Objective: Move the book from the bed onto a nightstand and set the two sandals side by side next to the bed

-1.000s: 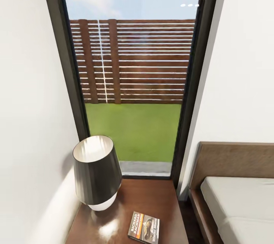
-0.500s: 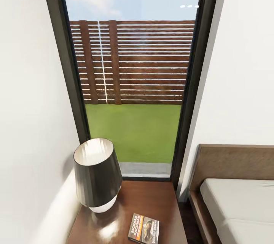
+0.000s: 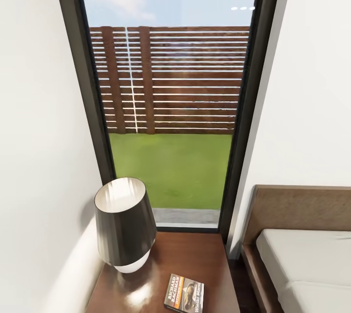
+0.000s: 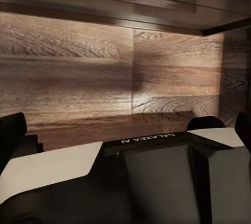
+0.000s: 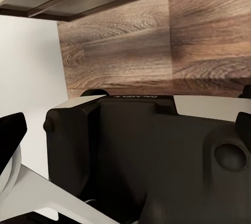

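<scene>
Each wrist view looks past dark fingertips and a black-and-white robot body toward a wood-plank floor and the edge of dark wood furniture; whether either tool is apart or together cannot be told. In the head view the book lies flat on the nightstand, near its front edge, beside a black-shaded lamp. The bed stands just right of the nightstand and of a tall dark-framed window.

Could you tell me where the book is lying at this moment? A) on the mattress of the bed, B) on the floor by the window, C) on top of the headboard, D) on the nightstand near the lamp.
D: in the head view the book lies flat on the glossy top of the nightstand, to the right of the lamp, while the bed shows a bare mattress.
</scene>
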Controlling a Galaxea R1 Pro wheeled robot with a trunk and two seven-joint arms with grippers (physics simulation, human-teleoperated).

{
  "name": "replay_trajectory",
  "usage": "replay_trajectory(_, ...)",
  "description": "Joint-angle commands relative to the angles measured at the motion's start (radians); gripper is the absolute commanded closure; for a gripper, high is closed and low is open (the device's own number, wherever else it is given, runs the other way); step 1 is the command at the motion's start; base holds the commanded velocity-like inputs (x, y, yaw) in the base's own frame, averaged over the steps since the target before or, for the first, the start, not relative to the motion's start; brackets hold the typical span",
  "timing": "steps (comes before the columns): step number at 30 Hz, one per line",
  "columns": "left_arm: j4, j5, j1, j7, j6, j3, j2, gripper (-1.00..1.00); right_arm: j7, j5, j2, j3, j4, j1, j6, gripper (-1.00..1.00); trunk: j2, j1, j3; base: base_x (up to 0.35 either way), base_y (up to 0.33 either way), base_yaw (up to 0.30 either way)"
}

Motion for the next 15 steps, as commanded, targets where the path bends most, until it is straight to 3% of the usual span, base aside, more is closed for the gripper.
replay_trajectory(1,0.001,-0.001,-0.001,-0.003,-0.002,0.006,0.000,-1.00,0.004,-0.008,0.000,0.002,0.003,-0.002,0.002,-1.00,-0.001,0.000,-0.001,0.000,0.000,0.000)
replay_trajectory(8,0.001,-0.001,-0.001,0.001,-0.003,0.006,0.002,-1.00,0.004,-0.007,0.007,0.002,0.004,-0.002,0.002,-1.00,-0.001,0.000,-0.001,0.000,0.000,0.000)
replay_trajectory(15,0.001,-0.001,-0.001,0.002,-0.003,0.007,0.002,-1.00,0.004,-0.007,0.122,0.002,0.004,-0.002,0.002,-1.00,-0.001,0.000,-0.001,0.000,0.000,0.000)
